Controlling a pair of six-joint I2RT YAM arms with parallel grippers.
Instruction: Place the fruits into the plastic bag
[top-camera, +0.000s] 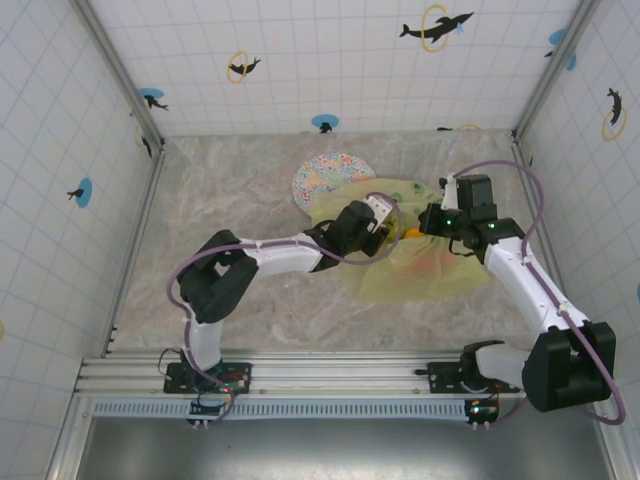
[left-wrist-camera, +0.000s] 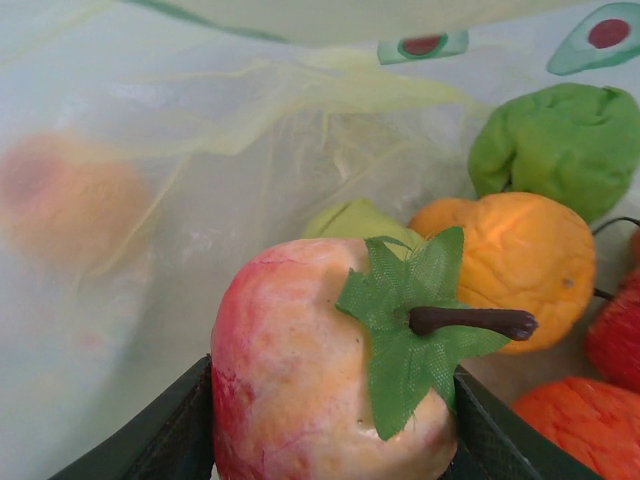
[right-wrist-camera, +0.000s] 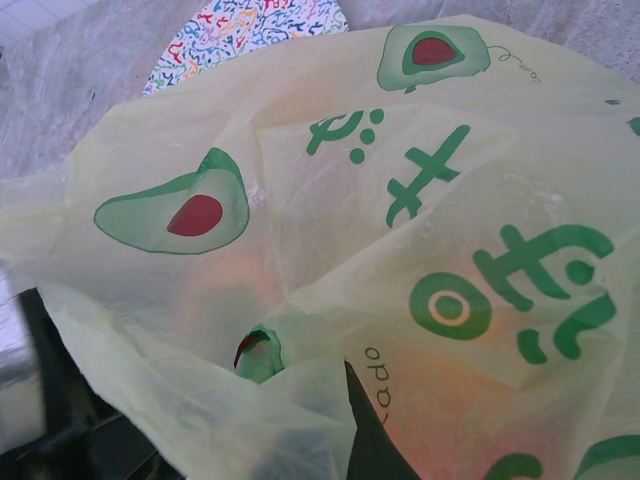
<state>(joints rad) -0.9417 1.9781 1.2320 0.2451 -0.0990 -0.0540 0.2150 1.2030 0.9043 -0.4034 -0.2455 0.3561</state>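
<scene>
evidently the right gripper (top-camera: 430, 222) pinches the crinkly yellow-green plastic bag (right-wrist-camera: 330, 230) open so the left gripper (left-wrist-camera: 335, 440), clasping a round peach-pink toy fruit (left-wrist-camera: 290, 340) at lower centre, reaches inside.

The table (top-camera: 250, 300) is a marbled grey-beige slab. Two things lie directly on it, both right of centre. A round white plate (top-camera: 322, 172) with a many-coloured pattern sits toward the back. A crinkly, translucent yellow-green plastic bag (top-camera: 430, 275) is spread just in front, and its far-left edge overlaps the plate's near rim.
</scene>
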